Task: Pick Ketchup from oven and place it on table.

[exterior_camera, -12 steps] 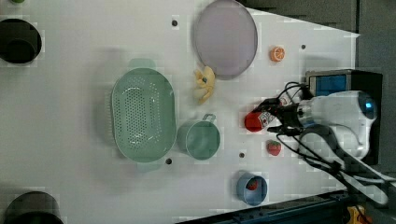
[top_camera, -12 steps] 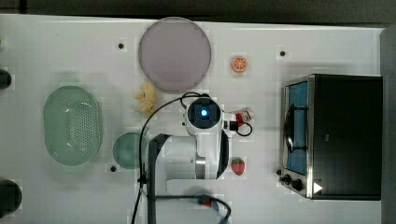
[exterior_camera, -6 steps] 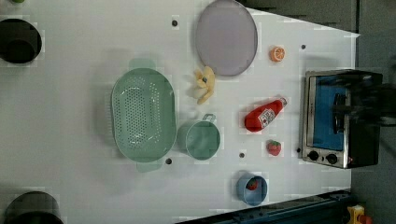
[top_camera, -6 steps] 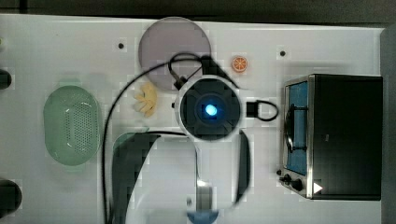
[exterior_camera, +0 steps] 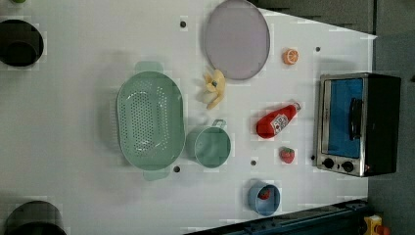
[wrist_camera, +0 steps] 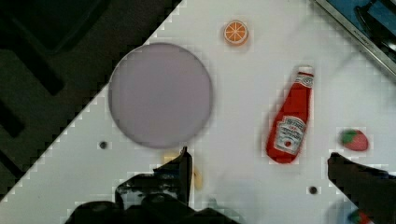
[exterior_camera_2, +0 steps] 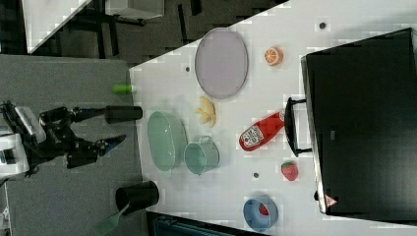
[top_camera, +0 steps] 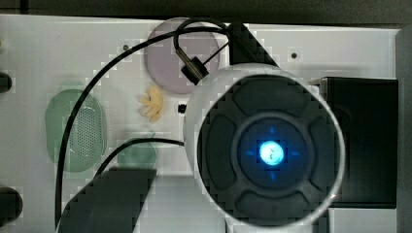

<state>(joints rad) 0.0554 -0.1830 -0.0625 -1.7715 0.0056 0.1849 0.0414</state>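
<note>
The ketchup point(exterior_camera: 276, 121) lies on its side on the white table point(exterior_camera: 73, 147), just in front of the oven point(exterior_camera: 357, 125), whose blue glass door is closed. It is a red bottle with a white cap and label, also in the right view point(exterior_camera_2: 260, 130) and the wrist view point(wrist_camera: 289, 121). My gripper point(wrist_camera: 259, 156) hangs high above the table, open, with nothing between its two dark fingers point(wrist_camera: 180, 172). The ketchup lies apart from them. In the top view my arm point(top_camera: 269, 150) looms close to the camera and covers part of the oven point(top_camera: 369, 141).
Near the ketchup lie a red strawberry point(exterior_camera: 287, 154), an orange slice point(exterior_camera: 290, 56), a lilac plate point(exterior_camera: 237, 39) and bananas point(exterior_camera: 214, 89). A green colander point(exterior_camera: 150, 120), a green cup point(exterior_camera: 211, 146) and a blue bowl point(exterior_camera: 264, 198) stand further along. Black cylinders sit at the table corners.
My arm has risen from the ketchup towards the top camera and left the left view. The ketchup stays lying on the table, free of the gripper.
</note>
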